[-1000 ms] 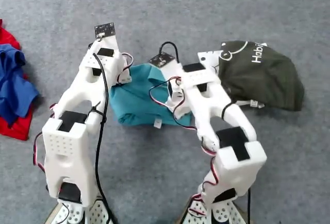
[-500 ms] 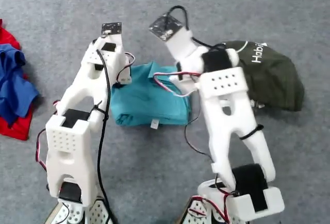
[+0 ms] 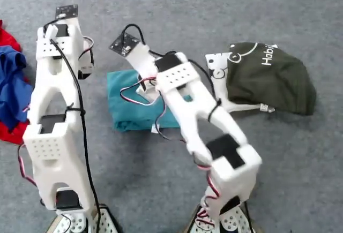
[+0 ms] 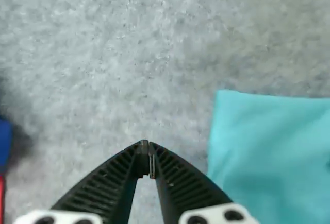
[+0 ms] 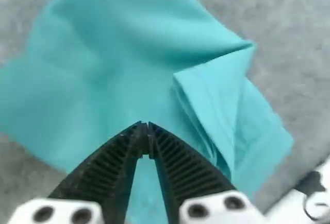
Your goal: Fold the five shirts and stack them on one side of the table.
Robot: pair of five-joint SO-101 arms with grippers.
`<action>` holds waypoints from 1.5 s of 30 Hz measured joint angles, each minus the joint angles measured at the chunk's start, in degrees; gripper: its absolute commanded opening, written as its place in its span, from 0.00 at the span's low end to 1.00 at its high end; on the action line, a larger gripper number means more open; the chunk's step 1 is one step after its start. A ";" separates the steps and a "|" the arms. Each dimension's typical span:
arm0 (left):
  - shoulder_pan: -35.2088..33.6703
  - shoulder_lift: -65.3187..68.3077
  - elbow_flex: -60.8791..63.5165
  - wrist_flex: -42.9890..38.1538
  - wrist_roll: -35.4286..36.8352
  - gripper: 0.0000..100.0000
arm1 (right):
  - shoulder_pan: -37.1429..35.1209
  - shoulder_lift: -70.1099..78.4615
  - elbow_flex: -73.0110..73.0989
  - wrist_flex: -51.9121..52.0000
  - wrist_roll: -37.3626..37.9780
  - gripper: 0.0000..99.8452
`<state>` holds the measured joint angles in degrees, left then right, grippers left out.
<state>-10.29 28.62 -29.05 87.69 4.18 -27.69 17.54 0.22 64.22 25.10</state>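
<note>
Over teal shirt [image 3: 122, 104], right fingers [image 5: 113, 162] closed, left fingers [image 4: 114, 177] closed beside it

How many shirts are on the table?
5: teal shirt in the middle, dark green shirt at right, white shirt mostly hidden under it, blue shirt lying on red shirt at the left edge.

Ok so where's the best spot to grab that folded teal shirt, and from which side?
Probably the teal shirt by its straight edge nearest the left gripper: that edge lies flat with bare table beside it. Open the jaws, come in low from that side and pinch all layers. The right arm covers the other half.
</note>
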 measured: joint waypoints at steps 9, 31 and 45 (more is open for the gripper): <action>-0.53 -4.66 0.70 3.08 -2.90 0.03 | 1.85 15.47 -13.01 0.09 0.18 0.01; 3.08 -30.33 42.37 -14.59 -4.04 0.03 | 19.08 25.58 -47.82 22.07 7.91 0.01; 14.15 -38.42 60.57 -27.60 -4.13 0.03 | 12.75 3.78 -14.77 26.64 -0.79 0.01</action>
<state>3.87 -9.80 31.52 60.09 0.04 -14.95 21.32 -14.55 90.86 24.31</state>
